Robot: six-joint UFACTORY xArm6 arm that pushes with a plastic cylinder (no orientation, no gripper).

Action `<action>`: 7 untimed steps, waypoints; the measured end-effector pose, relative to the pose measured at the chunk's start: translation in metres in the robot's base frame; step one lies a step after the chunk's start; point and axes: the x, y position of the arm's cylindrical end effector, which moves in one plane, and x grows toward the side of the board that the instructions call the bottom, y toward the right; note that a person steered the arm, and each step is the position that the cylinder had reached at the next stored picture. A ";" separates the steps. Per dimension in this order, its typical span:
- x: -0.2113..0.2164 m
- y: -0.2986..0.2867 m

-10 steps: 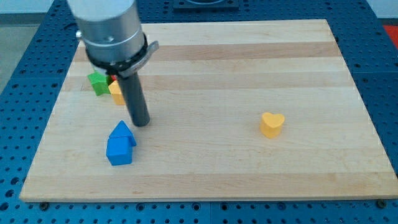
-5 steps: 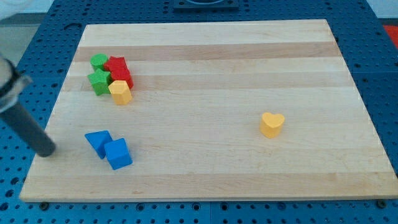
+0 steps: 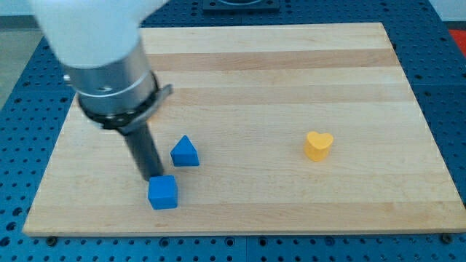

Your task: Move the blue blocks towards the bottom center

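1. Arm housing (image 3: 102,65), view's upper left: big grey cylinder with a white upper part. It covers the board's upper-left area, so I cannot tell what lies under it.
2. My tip (image 3: 154,177): the dark rod comes down to the board right at the upper-left edge of the blue cube. It looks to be touching or just beside it. There are no fingers on this rig, just a bare rod, so nothing opens, closes or grips.
3. Blue cube (image 3: 163,193): sits left of the board's centre, near the bottom edge, lying flat and turned slightly.
4. Blue triangular block (image 3: 185,152): just up and to the right of the cube, a small gap between them, not touching. The rod stands just to its left.
5. Handling, as a judgement: both blues look small, light and rigid, and they likely slide easily on the smooth wood. There is nothing to take hold of, pushing only. Press on the left faces, near mid-face. An off-centre push will likely spin the cube, and the triangle's slanted sides may let my tip slip off.
6. Progress, as a judgement: both blues are still left of bottom centre and need pushing rightward, the triangle also downward.
7. Yellow heart block (image 3: 318,145): right of centre, well apart from the blues, out of the way.
8. Wooden board (image 3: 291,65): light wood, on a blue perforated table (image 3: 448,87).
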 end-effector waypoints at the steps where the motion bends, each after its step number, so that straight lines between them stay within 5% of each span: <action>1: 0.010 -0.041; 3: 0.036 -0.033; 5: 0.032 0.056; 7: 0.004 0.081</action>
